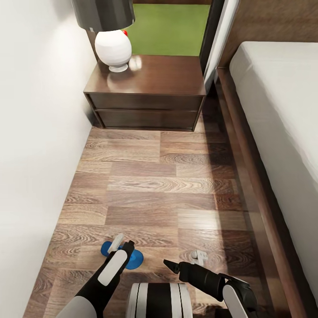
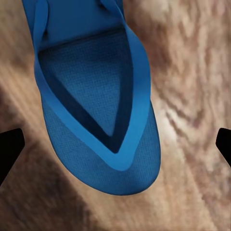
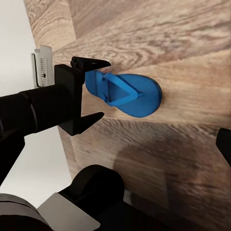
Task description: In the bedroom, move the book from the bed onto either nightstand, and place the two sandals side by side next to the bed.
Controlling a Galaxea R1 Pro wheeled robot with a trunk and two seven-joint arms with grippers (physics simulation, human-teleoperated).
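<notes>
One blue sandal (image 1: 132,259) in sight, flat on the wood-plank floor (image 1: 163,190) near the white wall (image 1: 35,132), partly hidden in the head view behind the left hand (image 1: 125,245). Sole down, V-shaped strap on top; rounded toe end (image 2: 120,178) toward the left wrist camera, long axis running straight away from it, along the line of the fingers. Seen from the right wrist as a whole sandal (image 3: 130,96) lying lengthwise away from the left hand, heel end nearest the black fingers. Left hand (image 3: 91,89) low over the sandal, jaws spread wide, nothing between them; dark fingertips (image 2: 9,149) well to either side of the sole and apart from it. Right hand (image 1: 171,265) hovering over bare floor beside the sandal; how far open, impossible to tell. One dark brown nightstand (image 1: 148,95) against the far wall, two drawer fronts, one white lamp (image 1: 112,48) with a dark shade on top. One bed (image 1: 282,115) along the right, grey mattress on a dark wooden frame.
</notes>
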